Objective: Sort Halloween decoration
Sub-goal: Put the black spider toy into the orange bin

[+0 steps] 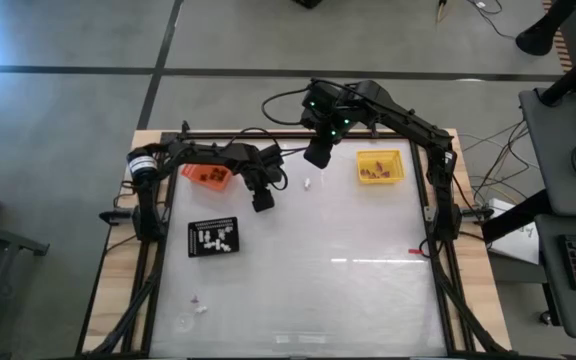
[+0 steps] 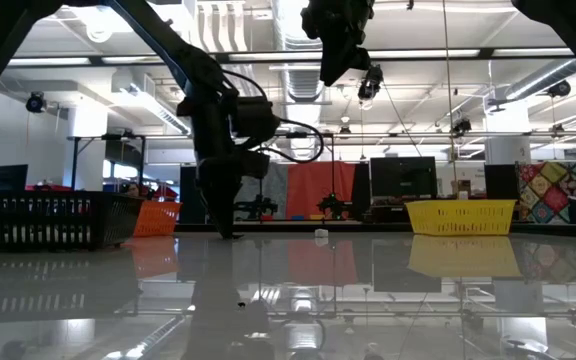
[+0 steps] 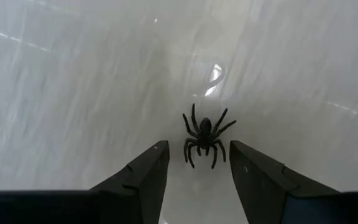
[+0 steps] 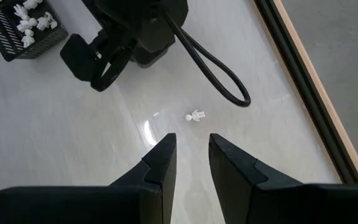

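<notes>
A black spider trinket (image 3: 205, 135) lies flat on the glossy white table, just ahead of my left gripper's fingertips and in line with the gap between them. My left gripper (image 3: 199, 157) (image 1: 262, 201) is open, points down and hangs low over the table (image 2: 230, 230); I see no finger on the spider. A tiny white figure (image 4: 195, 116) (image 1: 307, 184) lies on the table under my right gripper (image 4: 192, 146) (image 1: 318, 152). That gripper hangs high above it (image 2: 340, 55), open, with nothing between its fingers.
An orange tray (image 1: 208, 175) stands at the far left and a yellow tray (image 1: 379, 166) at the far right. A black tray (image 1: 213, 237) with white figures sits left of centre. Small pale trinkets (image 1: 200, 308) lie near the front left. A wooden rim (image 4: 316, 81) borders the table.
</notes>
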